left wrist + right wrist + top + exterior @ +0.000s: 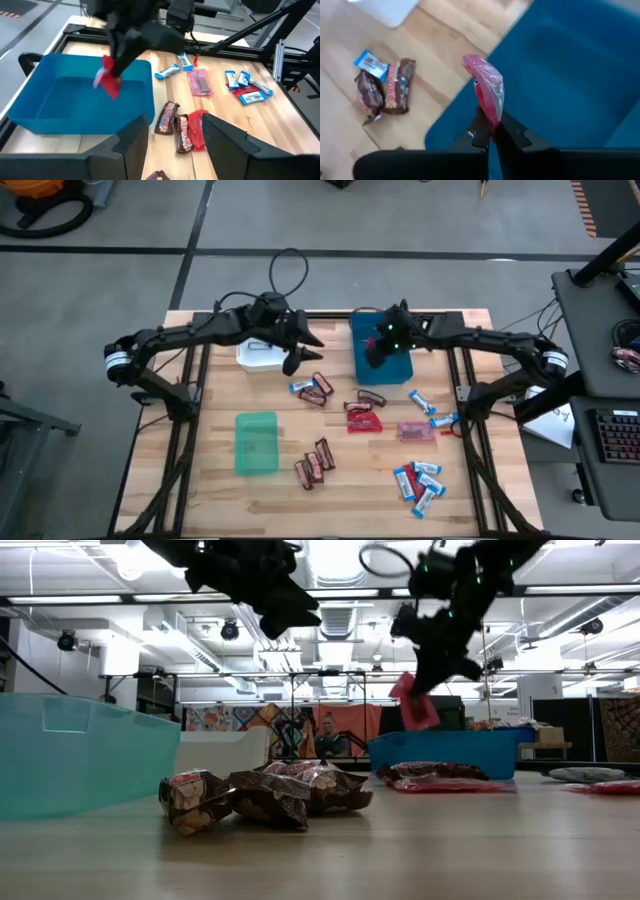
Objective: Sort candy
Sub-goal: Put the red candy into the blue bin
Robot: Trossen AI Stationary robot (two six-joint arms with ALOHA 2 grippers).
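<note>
My right gripper (375, 358) hangs over the blue bin (400, 368) at the table's far middle, shut on a red crinkly packet (486, 90), which also shows in the low view (414, 702) and the left wrist view (107, 79). My left gripper (296, 352) is open and empty, raised between the white bin (258, 357) and the blue bin. Other candy lies on the table: blue-and-white bars (420, 482), brown bars (314, 463), red packets (362, 415). My right gripper pinches the red packet by its upper end between its two fingertips. The packet is lifted clear, over the blue bin's near-left part. In the low view it hangs below the fingers.
A green bin (256, 443) stands at the near left. Brown bars and a blue bar (310, 389) lie just near the left gripper. More blue bars (432, 412) lie right of the blue bin. Bare wood shows along the table's near edge.
</note>
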